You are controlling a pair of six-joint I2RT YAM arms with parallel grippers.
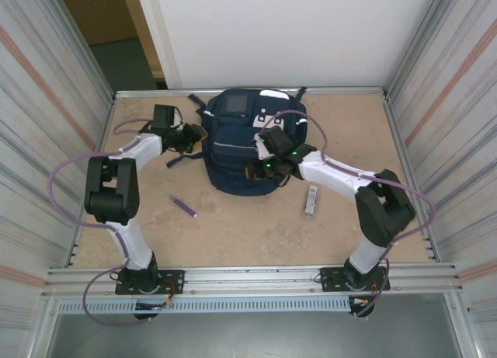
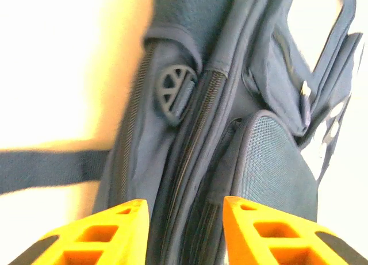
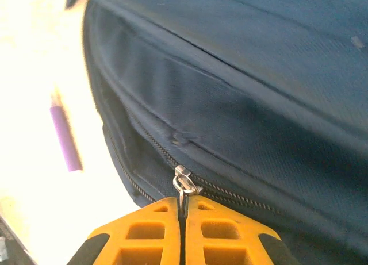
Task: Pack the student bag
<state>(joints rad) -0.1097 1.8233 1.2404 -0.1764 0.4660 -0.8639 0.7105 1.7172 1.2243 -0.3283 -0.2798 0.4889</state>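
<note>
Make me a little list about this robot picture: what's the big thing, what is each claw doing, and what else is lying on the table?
big thing: navy student bag, lying at the far middle of the table
left gripper: open, jaws apart at the bag's side, over a zip seam
right gripper: shut on the bag's metal zipper pull
loose things: purple pen on the table nearer than the bag, to its left; small grey object nearer than the bag, to its right

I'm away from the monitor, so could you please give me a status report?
Right gripper shut on zipper pull. Left gripper open, astride side of bag. Purple pen lies clear of bag.
</note>
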